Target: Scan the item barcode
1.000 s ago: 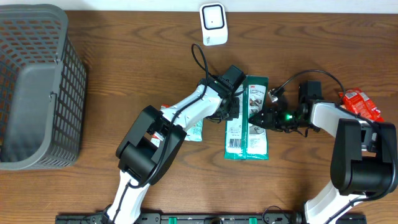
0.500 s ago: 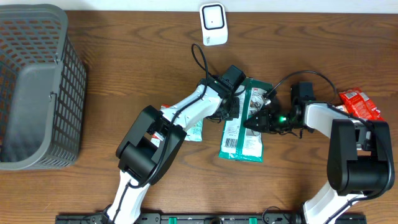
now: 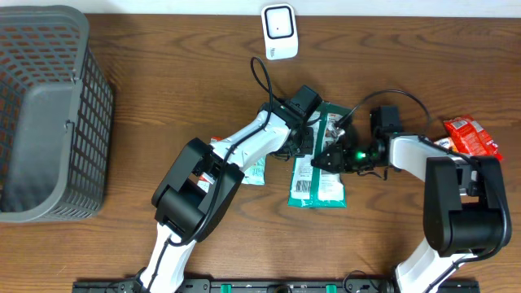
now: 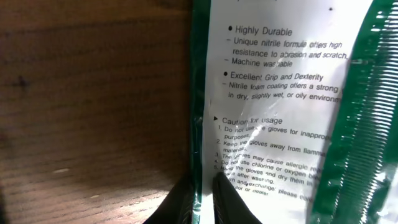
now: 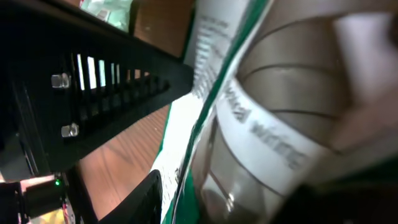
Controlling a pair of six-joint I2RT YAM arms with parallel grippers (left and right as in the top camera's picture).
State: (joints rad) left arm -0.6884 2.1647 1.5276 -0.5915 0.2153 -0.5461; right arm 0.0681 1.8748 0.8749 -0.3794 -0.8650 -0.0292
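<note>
Left gripper (image 4: 204,190) pinches the glove pack (image 3: 324,191) at 9 o'clock, right gripper (image 3: 326,158) I cannot tell; the barcode (image 3: 304,187) should lie flat, facing the scanner (image 3: 278,31).

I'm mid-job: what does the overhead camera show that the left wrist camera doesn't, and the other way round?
Only overhead: the white scanner at the far edge of the table, the grey basket, the red packet, both arms, and the barcode at the near end of the glove pack. Only left wrist: the pack's readable print, such as "Highly Durable" and the caution notes, and the left gripper shut on the pack's edge. Both: the green-and-white glove pack and the wooden table.
</note>
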